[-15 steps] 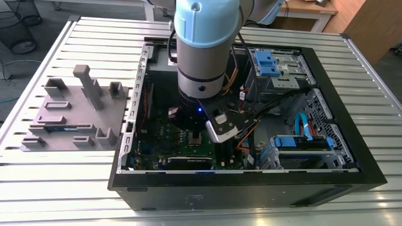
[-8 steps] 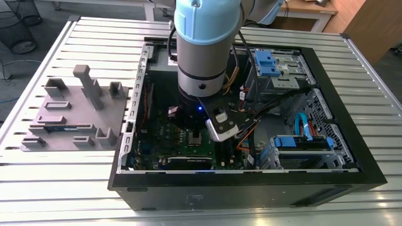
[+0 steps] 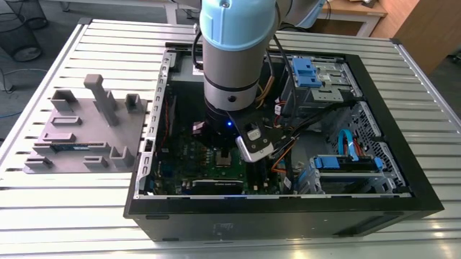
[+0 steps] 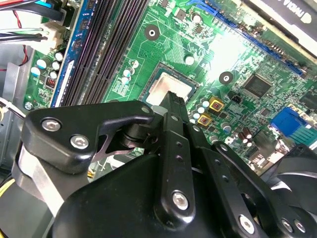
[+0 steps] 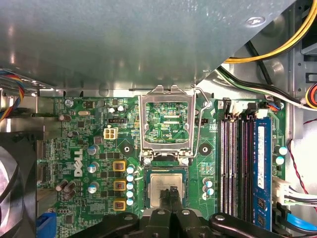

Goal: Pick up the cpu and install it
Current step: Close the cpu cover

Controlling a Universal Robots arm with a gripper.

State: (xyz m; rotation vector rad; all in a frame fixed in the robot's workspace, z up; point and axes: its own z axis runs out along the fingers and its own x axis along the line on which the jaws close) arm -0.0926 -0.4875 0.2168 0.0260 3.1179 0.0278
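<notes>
The cpu point(image 5: 159, 191) lies flat in the motherboard point(image 5: 99, 111) socket, with the hinged socket frame point(image 5: 142, 124) standing open to admit it and not yet closed. The fingers point(image 5: 169, 197) hang directly over its edge, drawn together. Contact with the chip cannot be confirmed.

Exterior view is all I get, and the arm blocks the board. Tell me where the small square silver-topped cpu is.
Observer: In both wrist views the small square silver-topped cpu lies flat, seated on the green motherboard.
Operator: Report the retaining frame.
Observer: The rectangular silver metal socket frame is hinged open beside the cpu, not covering it.
Operator: Give me the gripper's position.
Observer: The black gripper has its tip directly over the cpu. I cannot tell whether it touches.
</notes>
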